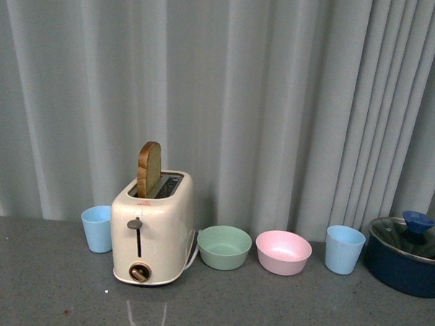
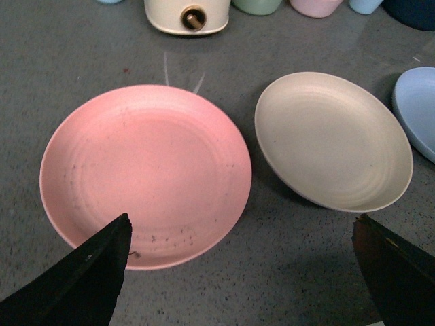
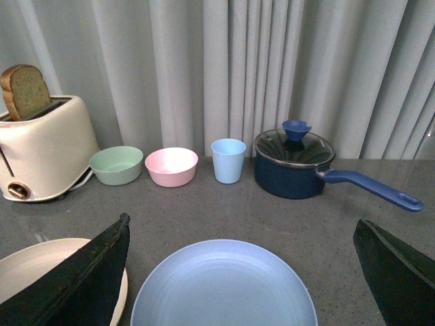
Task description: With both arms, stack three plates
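The pink plate (image 2: 145, 174) lies flat on the grey table (image 2: 54, 61), out from the toaster (image 1: 152, 229) on the side away from the curtain (image 1: 278, 101). Its face carries small dark specks. The cream plate (image 2: 333, 140) sits just beside it, further to the toaster's right, with a thin strip of table showing between the two rims. The light blue plate (image 3: 224, 285) comes next, further right again. It is close to the cream one, but whether their rims touch cannot be told.

The left gripper (image 2: 241, 221) hovers above the pink and cream plates, jaws spread wide and holding nothing. One black finger (image 2: 81, 278) shows over the pink plate's edge. The right gripper (image 3: 241, 224) hangs over the light blue plate, likewise wide open and empty.

A slice of browned bread (image 1: 148, 169) stands up out of the toaster's slot. A pale blue cup (image 1: 97, 228) stands just to the toaster's left. To its right, in a row along the curtain, come a green bowl (image 1: 224, 247), a pink bowl (image 1: 283, 252), a second blue cup (image 1: 344, 249) and a dark blue pot (image 1: 408, 256). The pot has a glass lid (image 3: 294, 146) and a long handle (image 3: 370, 187).
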`<action>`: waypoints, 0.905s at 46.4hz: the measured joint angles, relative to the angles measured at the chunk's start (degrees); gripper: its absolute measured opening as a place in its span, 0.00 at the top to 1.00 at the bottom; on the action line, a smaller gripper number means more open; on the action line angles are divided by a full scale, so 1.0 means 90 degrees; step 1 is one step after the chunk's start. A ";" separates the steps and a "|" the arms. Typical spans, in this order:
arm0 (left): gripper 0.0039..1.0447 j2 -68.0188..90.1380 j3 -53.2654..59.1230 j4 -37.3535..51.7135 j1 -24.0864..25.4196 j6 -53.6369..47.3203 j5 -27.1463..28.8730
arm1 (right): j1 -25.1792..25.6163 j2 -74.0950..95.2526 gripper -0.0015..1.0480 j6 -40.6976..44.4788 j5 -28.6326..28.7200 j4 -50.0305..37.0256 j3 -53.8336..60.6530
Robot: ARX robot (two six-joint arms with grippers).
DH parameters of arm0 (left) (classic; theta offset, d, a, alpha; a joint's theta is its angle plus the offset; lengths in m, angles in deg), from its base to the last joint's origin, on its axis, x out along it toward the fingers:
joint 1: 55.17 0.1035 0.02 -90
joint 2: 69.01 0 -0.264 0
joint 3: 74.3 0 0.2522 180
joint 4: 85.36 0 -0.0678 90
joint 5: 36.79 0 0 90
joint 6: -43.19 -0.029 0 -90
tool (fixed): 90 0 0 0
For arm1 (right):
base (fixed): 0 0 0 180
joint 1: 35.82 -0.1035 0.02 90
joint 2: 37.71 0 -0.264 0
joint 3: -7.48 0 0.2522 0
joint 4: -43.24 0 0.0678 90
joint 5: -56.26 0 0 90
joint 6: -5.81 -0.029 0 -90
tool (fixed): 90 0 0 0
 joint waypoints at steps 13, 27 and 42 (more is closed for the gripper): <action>0.06 0.4092 -0.1914 0.2064 -0.0493 -0.0831 -0.0257 | 0.0000 0.0000 0.07 0.0000 0.0000 0.0000 0.0000; 0.06 0.7885 -0.4503 0.1316 -0.0274 -0.1632 -0.0087 | 0.0000 0.0000 0.07 0.0000 0.0000 0.0000 0.0000; 0.06 0.9617 -0.5678 0.0731 0.0600 -0.2327 -0.0056 | 0.0000 0.0000 0.07 0.0000 0.0000 0.0000 0.0000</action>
